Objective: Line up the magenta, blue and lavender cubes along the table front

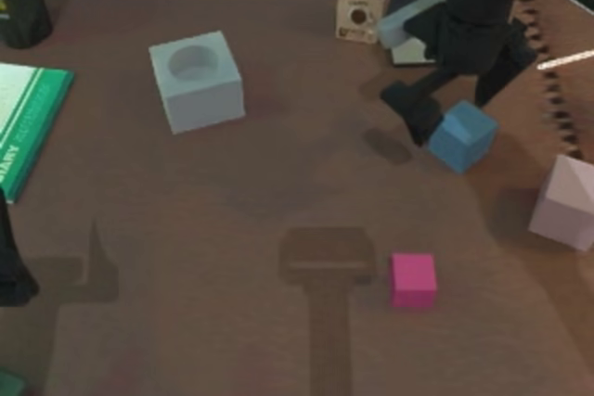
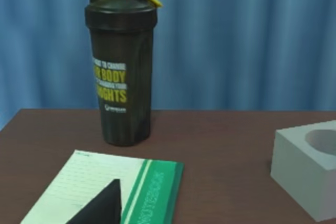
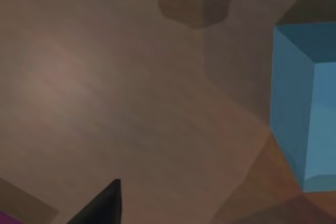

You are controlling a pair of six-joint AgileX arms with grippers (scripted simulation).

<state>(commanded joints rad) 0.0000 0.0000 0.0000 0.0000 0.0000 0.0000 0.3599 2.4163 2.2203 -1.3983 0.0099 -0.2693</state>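
The blue cube (image 1: 462, 134) lies right of centre on the dark reddish-brown table (image 1: 232, 229). My right gripper (image 1: 455, 104) hovers open beside it, gripping nothing. The right wrist view shows the blue cube (image 3: 307, 103) off to one side of a single dark fingertip (image 3: 107, 203). The small magenta cube (image 1: 413, 280) sits near the front, right of centre. The pale lavender cube (image 1: 566, 201) rests at the right edge. My left gripper (image 1: 11, 275) stays parked at the left edge, open and holding nothing.
A pale grey-blue block with a round hollow (image 1: 197, 79) stands at the back left, and a brown-and-white carton (image 1: 360, 6) at the back centre. A dark shaker bottle (image 2: 122, 66) and a green notebook (image 2: 121, 187) occupy the far left.
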